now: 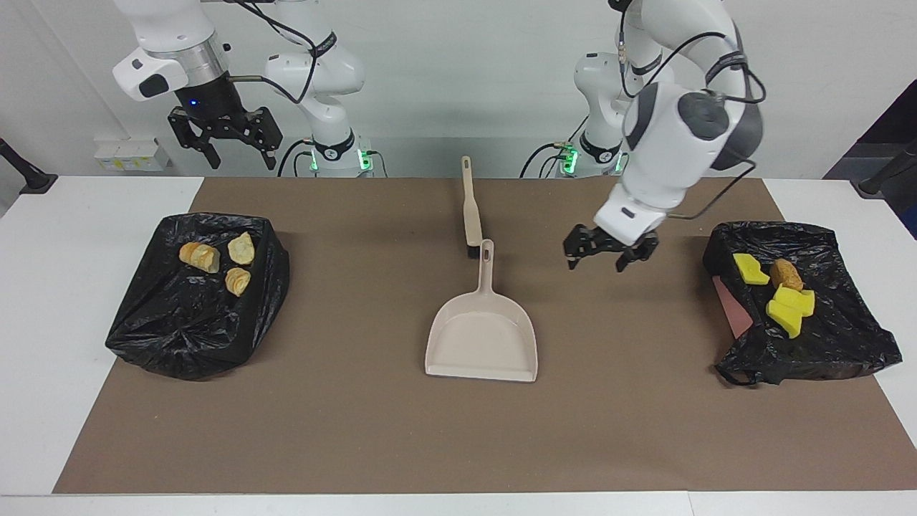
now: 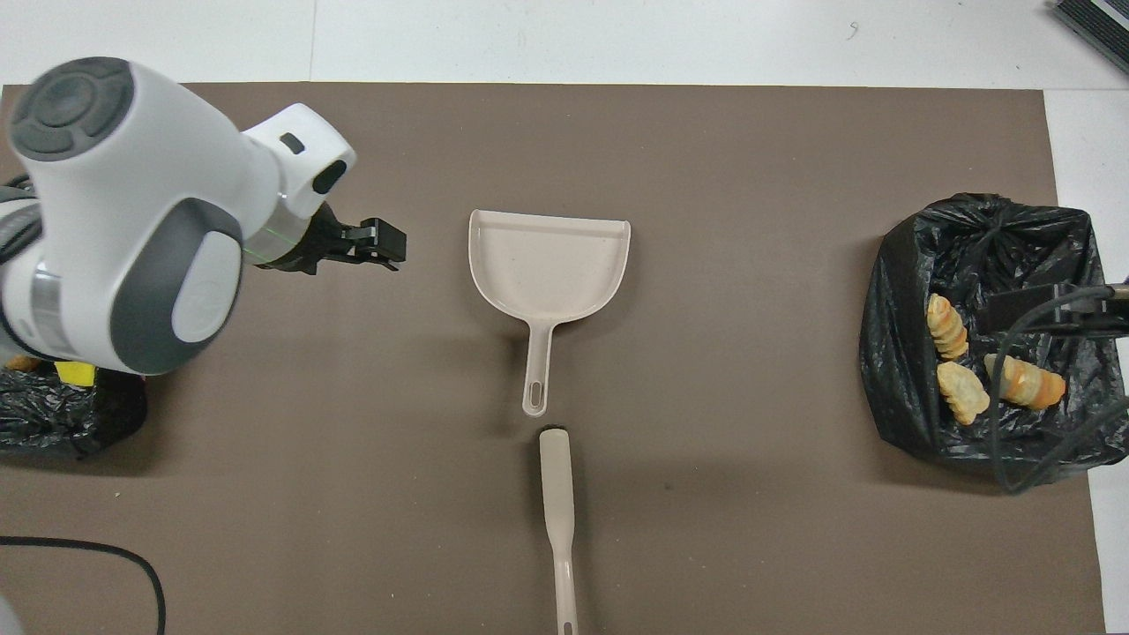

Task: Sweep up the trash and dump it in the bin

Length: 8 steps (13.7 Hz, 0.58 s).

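Three tan-orange pieces of trash lie on the black bag of the bin at the right arm's end, also seen from overhead as trash on the bin. Three yellow wedges and a brown lump lie on the bin at the left arm's end. My left gripper hangs open and empty above the mat between the dustpan and that bin. My right gripper waits open, raised by its base.
The beige dustpan lies flat mid-mat, handle toward the robots. A beige brush lies just nearer to the robots, in line with that handle. A reddish panel shows beside the bin at the left arm's end. My left arm's body hides most of that bin from overhead.
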Motion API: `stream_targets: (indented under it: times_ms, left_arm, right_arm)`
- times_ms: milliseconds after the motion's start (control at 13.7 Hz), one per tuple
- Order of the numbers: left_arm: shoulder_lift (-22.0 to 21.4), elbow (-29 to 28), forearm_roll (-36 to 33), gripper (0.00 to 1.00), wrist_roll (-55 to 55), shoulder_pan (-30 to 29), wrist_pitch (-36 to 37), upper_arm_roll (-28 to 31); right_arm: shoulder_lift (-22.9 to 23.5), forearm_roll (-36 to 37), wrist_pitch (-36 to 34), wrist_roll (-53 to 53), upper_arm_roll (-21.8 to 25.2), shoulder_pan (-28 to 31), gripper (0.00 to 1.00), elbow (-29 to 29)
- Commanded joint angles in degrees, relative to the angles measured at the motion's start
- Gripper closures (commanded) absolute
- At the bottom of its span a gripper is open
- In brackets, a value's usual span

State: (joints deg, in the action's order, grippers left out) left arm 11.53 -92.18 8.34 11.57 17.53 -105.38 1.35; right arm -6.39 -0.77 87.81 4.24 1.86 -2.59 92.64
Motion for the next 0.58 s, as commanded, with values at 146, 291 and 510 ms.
stream_targets:
  times_ms: [146,291,510]
  left_arm:
    - [-1.0,1.0,-1.2,0.00,-8.5,-7.7,4.0,-0.2]
    - [-1.8,1.2,-1.9,0.00,-12.7,-11.1,4.0,-0.2]
    - [-4.2,0.5,-3.8,0.00,-18.2,-13.6,7.2,0.1]
  right_arm:
    - [-1.0,-1.1,0.3,-2.1,-0.4,1.2,0.00,1.0]
    - [-1.0,-1.1,0.3,-2.0,-0.4,1.2,0.00,1.0]
    - [-1.0,-1.1,0.3,-2.0,-0.4,1.2,0.00,1.0]
